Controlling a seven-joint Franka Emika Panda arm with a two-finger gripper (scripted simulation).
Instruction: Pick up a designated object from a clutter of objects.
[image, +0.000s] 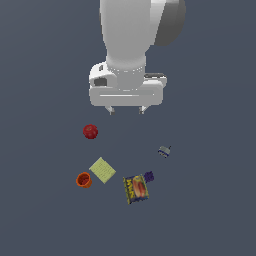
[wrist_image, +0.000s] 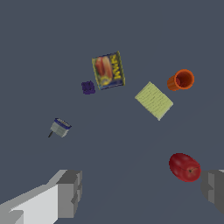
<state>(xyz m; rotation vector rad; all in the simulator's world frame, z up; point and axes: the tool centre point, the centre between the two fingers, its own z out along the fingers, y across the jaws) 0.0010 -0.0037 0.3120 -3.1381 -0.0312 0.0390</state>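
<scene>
**Lining up over the apple before descent**

Hand (image: 126, 110) hovering high above the counter (image: 210, 210), fingers spread wide, nothing held. Apple (image: 90, 131) resting alone on the surface, off toward the exterior view's left of the hand and apart from the rest of the clutter. In the wrist view, apple (wrist_image: 185, 167) sitting just beside one finger (wrist_image: 214, 190) rather than centred between the two, so not yet aligned.

Judged step: approach and centring. To do it well:

- Shift sideways first, toward the apple, until it lies midway between the fingers in the wrist view; only then descend
- Keep the fingers fully apart on the way down, since the round glossy body looks likely to roll if nudged by one fingertip
- Close across the widest part, low enough to pass the middle of the fruit, to avoid squeezing it out upward
- Ignore the orange cup (image: 84, 180), similar in size and colour but further off, next to the yellow-green pad (image: 102, 170)

Meat can (image: 136, 189), purple block (image: 149, 176) and grey-blue piece (image: 164, 150) all well apart from the target, so little risk of collision on a straight vertical drop
</scene>
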